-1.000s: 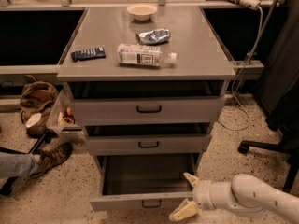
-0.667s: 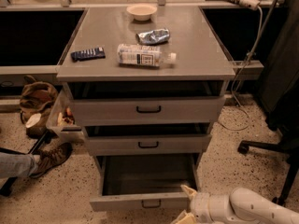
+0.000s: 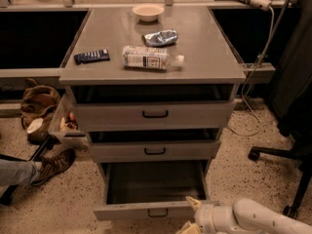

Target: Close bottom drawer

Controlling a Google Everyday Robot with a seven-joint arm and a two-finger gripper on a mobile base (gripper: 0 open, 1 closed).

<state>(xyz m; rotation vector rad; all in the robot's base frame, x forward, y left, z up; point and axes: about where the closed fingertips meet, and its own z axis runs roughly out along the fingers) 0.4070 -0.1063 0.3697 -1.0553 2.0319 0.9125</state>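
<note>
Grey cabinet on speckled floor: we found bottom drawer pulled out, interior exposed. We noted gripper at drawer front's right end, fingers spread apart.

On the grey cabinet top are a white bowl at the back, a silvery can, a plastic bottle lying on its side and a dark blue packet near the left edge. Left of the cabinet (on the speckled floor) sit a brown bag and a brown shoe. A black chair base stands to the right. The gripper is at the bottom edge, right of centre.
</note>
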